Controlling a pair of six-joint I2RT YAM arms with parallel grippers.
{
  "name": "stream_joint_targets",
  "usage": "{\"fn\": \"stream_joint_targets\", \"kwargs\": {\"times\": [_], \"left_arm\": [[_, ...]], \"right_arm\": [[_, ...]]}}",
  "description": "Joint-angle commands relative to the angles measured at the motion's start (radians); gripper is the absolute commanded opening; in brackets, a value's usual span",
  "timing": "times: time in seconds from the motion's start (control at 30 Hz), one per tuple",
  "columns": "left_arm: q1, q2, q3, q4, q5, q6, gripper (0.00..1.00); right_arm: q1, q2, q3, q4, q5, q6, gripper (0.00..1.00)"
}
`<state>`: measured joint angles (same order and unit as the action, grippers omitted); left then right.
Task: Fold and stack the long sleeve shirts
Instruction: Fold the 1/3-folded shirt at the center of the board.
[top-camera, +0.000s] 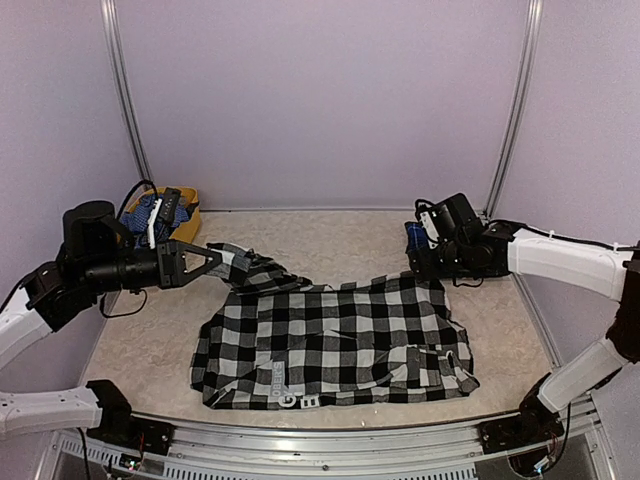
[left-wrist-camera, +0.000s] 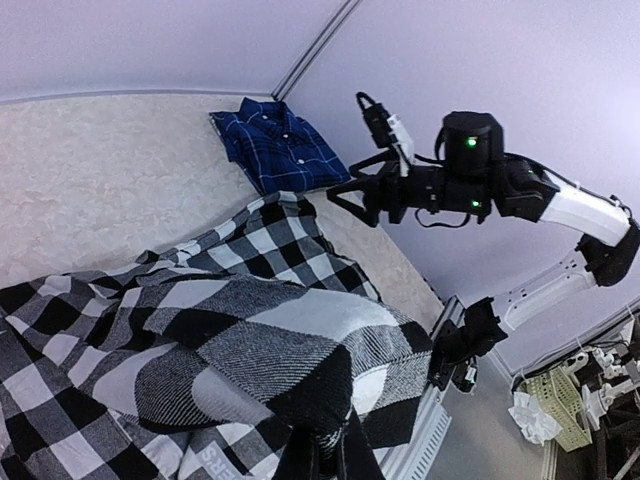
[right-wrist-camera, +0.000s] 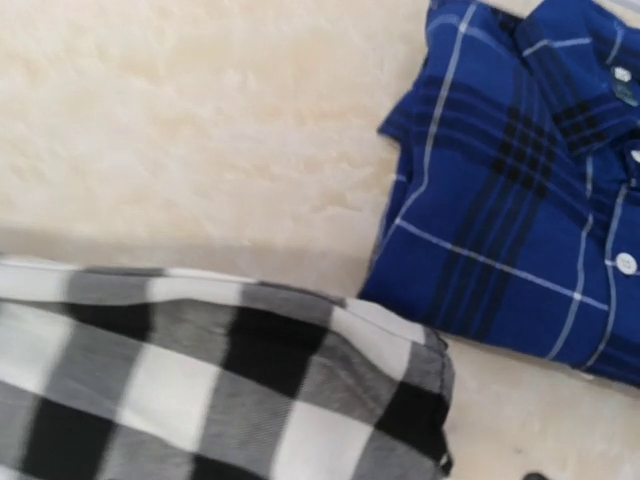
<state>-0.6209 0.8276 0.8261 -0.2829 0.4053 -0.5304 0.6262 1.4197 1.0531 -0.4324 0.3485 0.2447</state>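
Left gripper (top-camera: 226, 262) is pinching shut on a raised sleeve (top-camera: 252, 270) of the check shirt (top-camera: 340, 340), holding that cloth up off the table (top-camera: 330, 235) at the garment's back-left corner. In the left wrist view the sleeve is draping over the fingers and hiding most of them.

The rest of the check shirt is lying spread and rumpled across the middle of the table, to the right of and nearer than the left gripper. Its white lettering (top-camera: 285, 385) is showing at the near hem.

Right gripper (top-camera: 418, 258) is hovering low at the back-right of the table, above the check shirt's far-right corner. Its jaws are parted wide, and nothing is between them.

Navy plaid shirt (right-wrist-camera: 510, 190) is lying folded at the back-right, buttons up, just beside the right gripper and close to the check shirt's edge.

Yellow tub (top-camera: 190, 215) is sitting at the back-left, behind the left arm.
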Motion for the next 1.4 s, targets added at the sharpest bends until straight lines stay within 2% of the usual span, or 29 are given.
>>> {"fn": "stream_joint_targets", "kwargs": {"times": [0.0, 0.17, 0.57, 1.17, 1.37], "left_arm": [[-0.015, -0.113, 0.041, -0.098, -0.025, -0.041, 0.0], [-0.02, -0.137, 0.081, -0.186, -0.036, -0.036, 0.0], [-0.024, -0.134, 0.148, -0.291, -0.069, -0.024, 0.0], [-0.022, -0.099, 0.248, -0.4, -0.118, 0.032, 0.0], [-0.02, -0.093, 0.277, -0.433, -0.132, 0.044, 0.0]], "right_arm": [[-0.058, 0.083, 0.017, 0.046, -0.065, -0.166, 0.82], [-0.081, 0.181, 0.058, 0.025, -0.074, -0.307, 0.79], [-0.117, 0.294, 0.123, -0.015, -0.251, -0.491, 0.69], [-0.125, 0.362, 0.137, -0.029, -0.199, -0.531, 0.67], [-0.125, 0.335, 0.128, 0.0, -0.176, -0.538, 0.66]]}}
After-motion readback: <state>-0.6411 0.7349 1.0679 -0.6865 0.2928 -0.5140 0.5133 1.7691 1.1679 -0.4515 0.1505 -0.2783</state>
